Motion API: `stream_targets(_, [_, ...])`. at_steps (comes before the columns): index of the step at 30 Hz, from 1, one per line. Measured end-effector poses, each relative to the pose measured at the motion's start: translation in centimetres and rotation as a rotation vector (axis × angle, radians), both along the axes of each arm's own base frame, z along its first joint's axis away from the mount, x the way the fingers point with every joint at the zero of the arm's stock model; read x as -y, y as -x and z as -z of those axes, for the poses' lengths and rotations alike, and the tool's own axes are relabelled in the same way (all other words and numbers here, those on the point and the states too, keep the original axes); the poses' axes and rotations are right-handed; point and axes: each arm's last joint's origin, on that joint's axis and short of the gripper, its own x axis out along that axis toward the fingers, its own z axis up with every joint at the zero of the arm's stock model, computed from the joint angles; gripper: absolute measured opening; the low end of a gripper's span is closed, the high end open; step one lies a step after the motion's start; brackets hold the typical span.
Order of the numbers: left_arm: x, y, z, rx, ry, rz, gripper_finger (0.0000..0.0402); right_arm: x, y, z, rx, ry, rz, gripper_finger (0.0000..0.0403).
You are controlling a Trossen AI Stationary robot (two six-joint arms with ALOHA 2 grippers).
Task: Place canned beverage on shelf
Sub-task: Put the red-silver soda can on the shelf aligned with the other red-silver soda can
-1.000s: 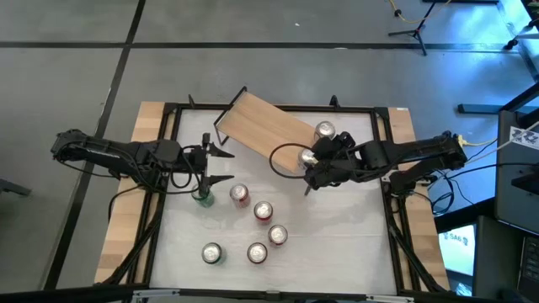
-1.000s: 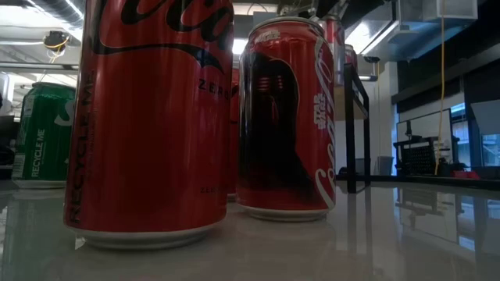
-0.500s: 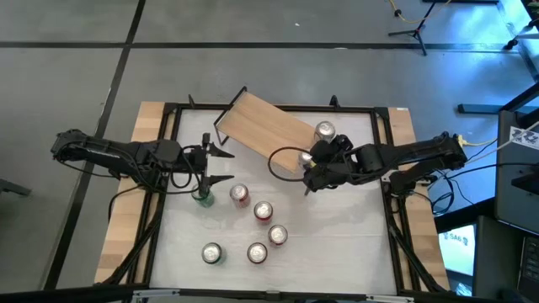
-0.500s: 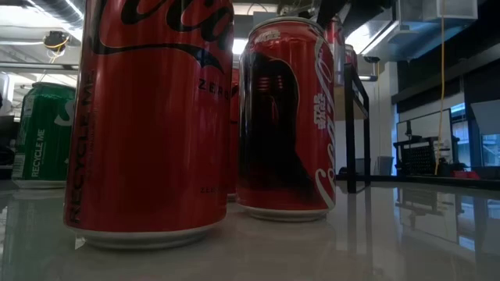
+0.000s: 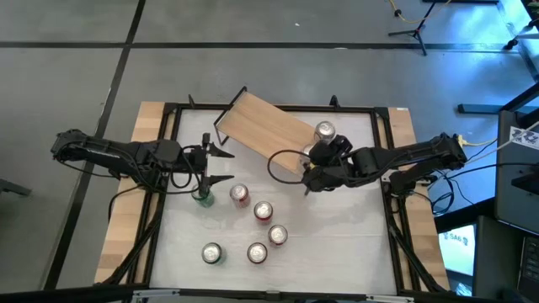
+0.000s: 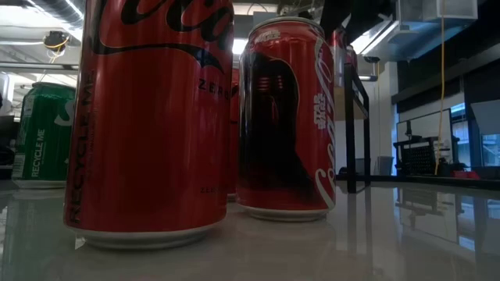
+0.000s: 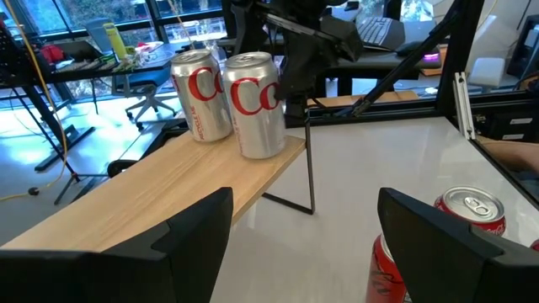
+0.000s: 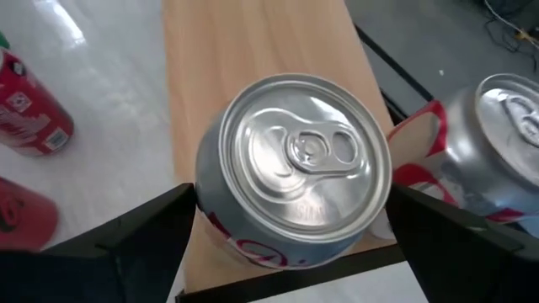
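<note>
The light-wood shelf (image 5: 257, 124) stands askew at the table's far middle. A silver can with red lettering (image 5: 325, 131) stands on its right end. My right gripper (image 5: 313, 165) is at that same end, open around a second silver can (image 8: 295, 168), which shows beside the first in the left wrist view (image 7: 255, 103). In the high view my gripper hides it. My left gripper (image 5: 221, 166) is open and empty at the table's left. It is level and points right toward the shelf (image 7: 152, 194), just beyond a green can (image 5: 202, 198). My right gripper has the silver can's side wall (image 8: 206, 210) between its two fingers (image 8: 126, 244), one on each side below the rim. It comes slanting down from the table's right. The can is upright, with its base at the shelf board's right end (image 7: 269, 156).
Several red cans stand on the white table in front of the shelf (image 5: 241, 195) (image 5: 264, 210) (image 5: 278, 236), with two more near the front (image 5: 211, 252) (image 5: 257, 252). In the low view two red cans (image 6: 148, 117) (image 6: 285, 117) fill the foreground.
My right gripper has come down a little over the shelf's right end, still open, with the silver can upright between its fingers.
</note>
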Motion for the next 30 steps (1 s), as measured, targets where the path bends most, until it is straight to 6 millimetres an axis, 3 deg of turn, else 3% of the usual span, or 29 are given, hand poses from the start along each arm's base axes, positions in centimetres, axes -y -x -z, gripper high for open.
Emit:
stream_targets(25, [0.0,0.0,0.0,0.0,0.0,0.0,0.0286,0.2,0.2,0.0,-0.013,0.06,0.021,0.0381])
stream_targets(30, [0.0,0.0,0.0,0.0,0.0,0.0,0.0286,0.2,0.1,-1.0,0.019,0.052,0.022,0.0381])
